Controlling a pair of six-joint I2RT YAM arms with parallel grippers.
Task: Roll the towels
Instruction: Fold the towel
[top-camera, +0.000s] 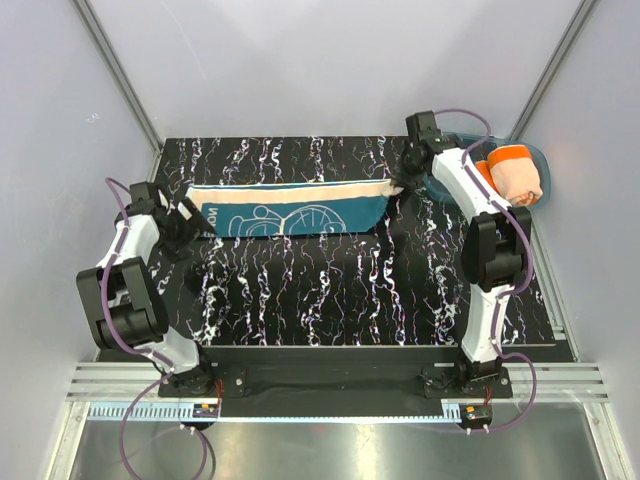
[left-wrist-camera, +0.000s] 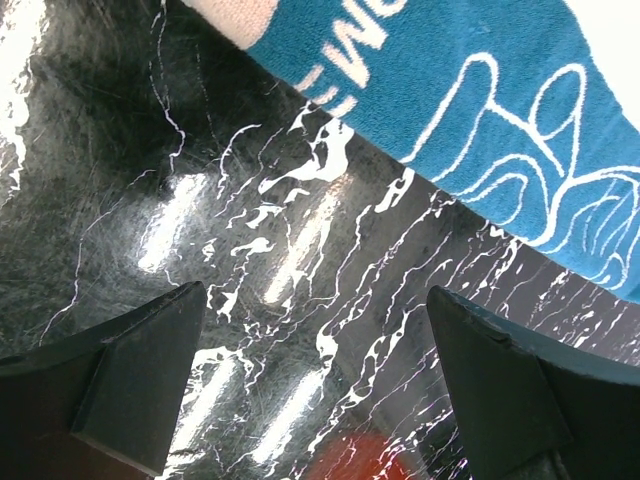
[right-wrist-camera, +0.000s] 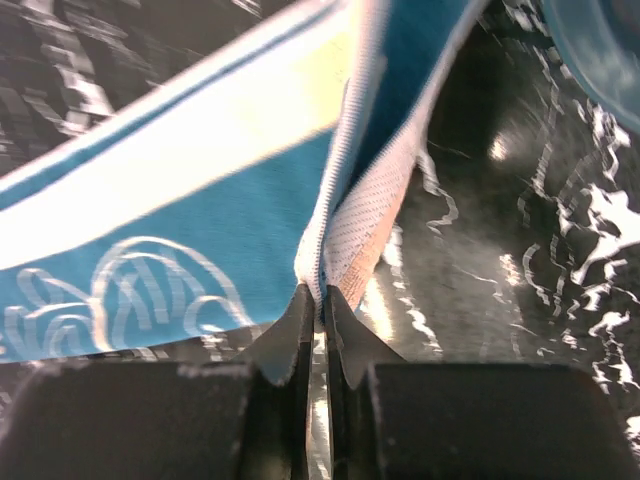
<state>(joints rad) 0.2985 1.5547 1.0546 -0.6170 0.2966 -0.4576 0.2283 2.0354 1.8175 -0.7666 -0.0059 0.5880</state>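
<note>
The dark teal towel (top-camera: 300, 212) lies stretched out flat across the far half of the table, its cream band along the far edge. My right gripper (top-camera: 401, 184) is shut on the towel's right end. In the right wrist view its jaws (right-wrist-camera: 321, 297) pinch a folded edge of the teal towel (right-wrist-camera: 200, 220), lifted slightly off the table. My left gripper (top-camera: 198, 226) stands open just in front of the towel's left end. Between its wide-apart fingers (left-wrist-camera: 140, 370) only bare table shows, with the teal towel (left-wrist-camera: 480, 100) beyond. The orange towel (top-camera: 515, 172) lies rolled in the tray.
The translucent blue tray (top-camera: 541, 160) sits at the far right corner of the black marbled table (top-camera: 330, 300); its rim (right-wrist-camera: 600, 40) shows in the right wrist view. Grey walls close in the left, back and right sides.
</note>
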